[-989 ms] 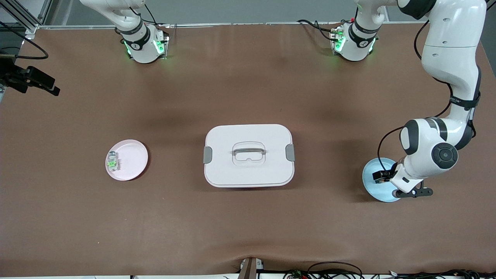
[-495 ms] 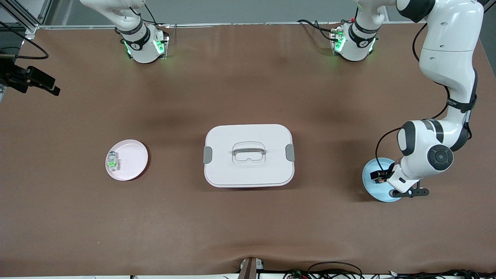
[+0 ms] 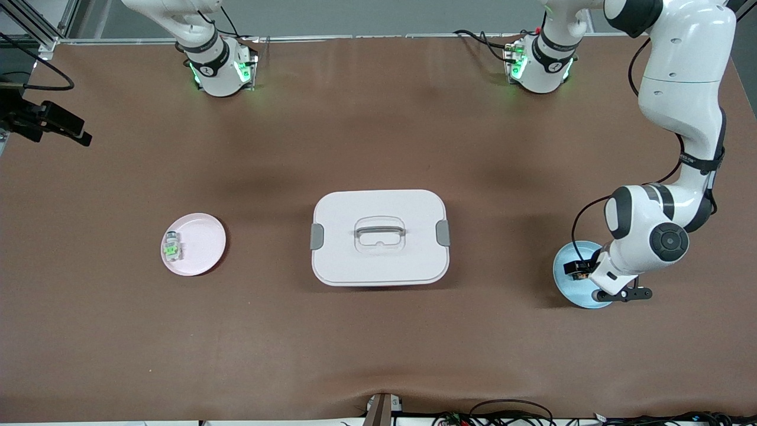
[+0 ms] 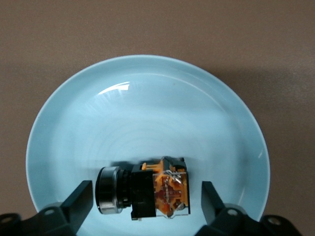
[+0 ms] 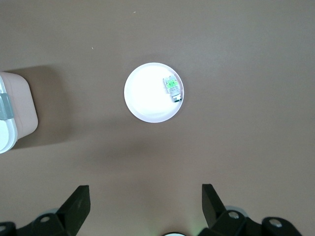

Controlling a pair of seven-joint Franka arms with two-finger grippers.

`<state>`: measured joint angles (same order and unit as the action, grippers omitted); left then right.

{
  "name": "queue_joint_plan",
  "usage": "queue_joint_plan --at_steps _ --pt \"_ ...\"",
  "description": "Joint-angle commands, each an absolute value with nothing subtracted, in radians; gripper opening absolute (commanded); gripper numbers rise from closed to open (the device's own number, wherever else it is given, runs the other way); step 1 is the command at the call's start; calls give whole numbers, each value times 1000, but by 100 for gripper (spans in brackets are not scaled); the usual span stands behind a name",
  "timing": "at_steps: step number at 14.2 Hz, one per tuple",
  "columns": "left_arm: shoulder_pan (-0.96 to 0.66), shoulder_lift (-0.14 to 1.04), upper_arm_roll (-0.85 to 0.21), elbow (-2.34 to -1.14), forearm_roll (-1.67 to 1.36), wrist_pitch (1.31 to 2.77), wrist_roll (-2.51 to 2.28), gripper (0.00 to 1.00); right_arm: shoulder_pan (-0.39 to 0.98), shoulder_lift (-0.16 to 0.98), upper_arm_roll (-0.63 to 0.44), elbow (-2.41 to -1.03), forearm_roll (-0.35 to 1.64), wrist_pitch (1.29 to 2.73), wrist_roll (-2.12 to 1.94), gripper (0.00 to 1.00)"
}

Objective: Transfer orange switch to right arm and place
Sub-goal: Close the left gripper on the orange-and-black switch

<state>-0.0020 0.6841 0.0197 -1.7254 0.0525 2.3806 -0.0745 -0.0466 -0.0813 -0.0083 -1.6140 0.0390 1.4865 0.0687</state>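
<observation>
Picking up: left gripper [image 4: 146, 209] hanging low over the blue plate [image 4: 147, 98], fingers [image 4: 78, 199] spread wide, straddling the orange switch [image 4: 160, 189] lying on the plate between them, neither tip touching it, so nothing gripped yet. Next, judging from this: squeezing the fingers squarely onto the switch body, then lifting toward the handover. Right gripper [image 5: 146, 209] waiting high above the pink plate [image 5: 147, 96] and the clear-and-green switch [image 5: 173, 88], fingers wide and empty.

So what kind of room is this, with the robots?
Probably a robot lab: two white arms bolted along one table, my right gripper hanging high at its edge, and cables trailing off it.
</observation>
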Motion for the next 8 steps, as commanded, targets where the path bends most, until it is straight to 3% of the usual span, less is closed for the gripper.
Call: queue_joint_plan --at_steps 1,4,5,8 --pt "-3 699 21 -1707 71 2388 -89 65 -55 -78 -2 -1603 38 1480 64 100" --pt "-5 693 21 -1706 64 2387 -91 12 -57 -78 -2 -1603 38 1479 64 100" --pt "-5 690 21 -1706 61 2387 -94 0 -57 -77 -2 -1603 38 1479 64 100" --pt "21 637 21 -1707 66 2362 -95 0 -57 -77 -2 -1603 38 1479 64 100"
